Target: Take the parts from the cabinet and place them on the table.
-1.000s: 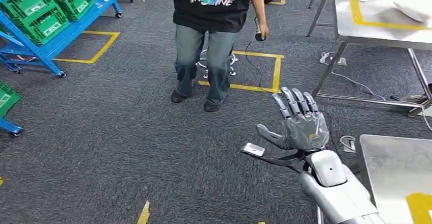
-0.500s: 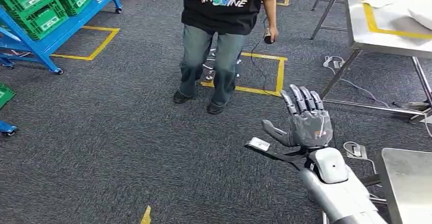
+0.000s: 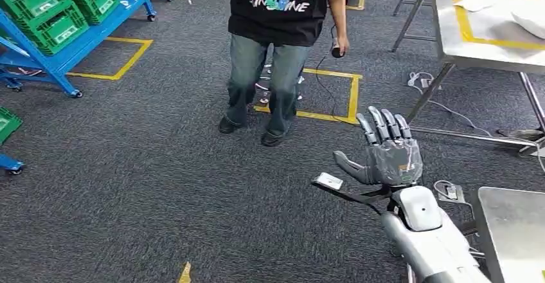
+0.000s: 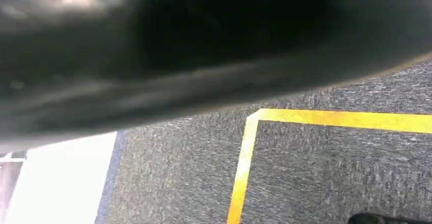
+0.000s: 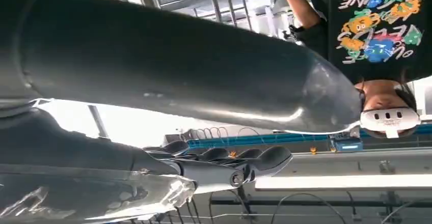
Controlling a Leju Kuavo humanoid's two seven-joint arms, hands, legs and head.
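While empty: right hand [image 3: 387,159] is hovering, fingers [image 3: 383,126] spread flat, holding nothing.
Left hand: I cannot tell.
Parts: probably lying in green bins [image 3: 54,9] on blue rack [image 3: 82,44], far left of the fingers.
Counter [image 3: 514,222]: sitting just right of that arm.

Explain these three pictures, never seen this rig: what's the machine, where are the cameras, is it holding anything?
It is a humanoid robot with two silver arms, each ending in a many-fingered robot hand. The wide picture is from its head, looking forward and down at a grey carpet floor marked with yellow tape. The right robot hand is raised with its fingers spread, and it holds nothing. Ahead stands a person in a black printed T-shirt and jeans, with a small dark device in one hand. To the left is a blue rack with green crates; to the right are metal tables. The other two pictures come from cameras at the wrists and are turned. The right wrist view shows that hand's dark fingers and the person upside down. The left wrist view looks at carpet and a yellow tape line.
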